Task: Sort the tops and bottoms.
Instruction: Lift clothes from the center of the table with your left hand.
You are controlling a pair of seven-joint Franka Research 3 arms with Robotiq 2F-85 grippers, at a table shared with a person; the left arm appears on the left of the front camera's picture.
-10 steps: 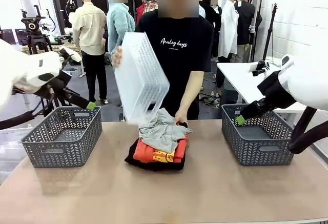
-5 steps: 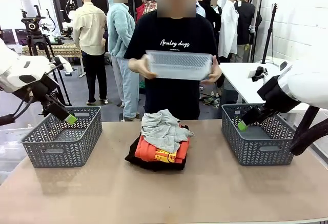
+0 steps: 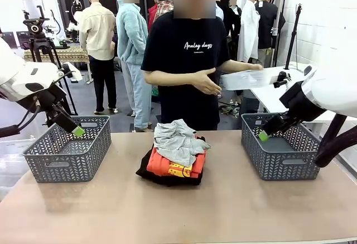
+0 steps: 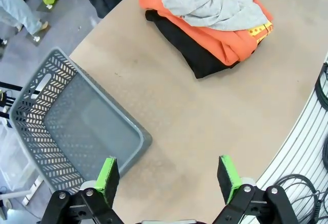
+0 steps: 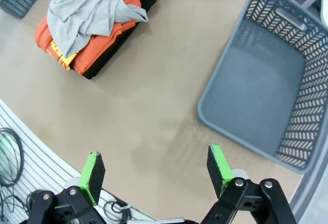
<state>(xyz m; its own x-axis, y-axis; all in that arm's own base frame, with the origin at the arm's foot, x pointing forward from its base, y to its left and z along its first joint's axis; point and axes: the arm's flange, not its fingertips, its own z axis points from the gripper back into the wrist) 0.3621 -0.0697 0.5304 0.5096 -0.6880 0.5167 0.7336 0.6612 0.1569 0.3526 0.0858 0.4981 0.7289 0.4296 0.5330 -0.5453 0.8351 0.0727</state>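
Since half a second ago, the person [image 3: 189, 54] has carried the white basket [image 3: 248, 79] from in front of the chest to the side, toward picture right. Both arms are almost where they were.

The left gripper [image 3: 77, 130] hangs over the left grey basket [image 3: 61, 156] with its jaws spread wide and nothing between them. The right gripper [image 3: 263, 135] hangs over the right grey basket [image 3: 279, 170], equally spread and empty.

All the clothes lie in one pile in the middle of the table [image 3: 234, 210], between the two baskets. The grey top [image 3: 177, 140] is crumpled on the orange top [image 3: 173, 166], and the black bottoms [image 3: 167, 178] are underneath.

I think the main danger is a pinch that goes too deep. The grey top is loose and lies over the orange one, so the fingers could catch two layers and pull the pile apart. If both arms reach for the middle together, they could also meet each other.
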